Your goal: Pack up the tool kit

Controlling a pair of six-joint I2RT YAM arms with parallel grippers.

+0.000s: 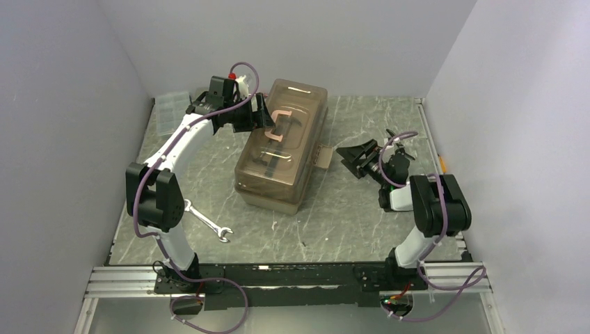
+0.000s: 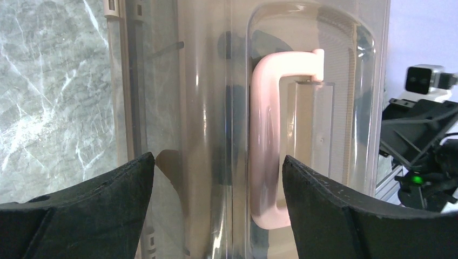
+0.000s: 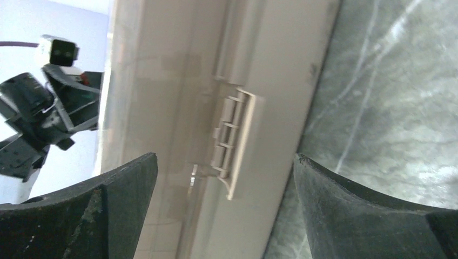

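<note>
contents of the toolbox [image 1: 282, 149] are hard to make out: through its smoky lid [image 2: 205, 81] only dark, blurred shapes show. the left wrist view cuts off both ends of the box, and the right wrist view gives just a strip of its tan side wall with the latch [image 3: 235, 143]; whether that latch is fastened i cannot tell. the toolbox sits closed in the middle of the grey marbled worktop [image 1: 348, 223], set at a slant, with the pink handle [image 2: 270, 135] lying flat in the lid's recess. the left hand [image 1: 263, 111] hovers at the far left of the lid, spread wide, holding nothing. the right hand [image 3: 226, 159] is just to the right of the box, facing the latch, also spread wide and empty. 1 steel wrench [image 1: 209, 223] lies on the worktop beside the left arm. a clear organiser box [image 1: 169, 111] sits at the far left wall.
</note>
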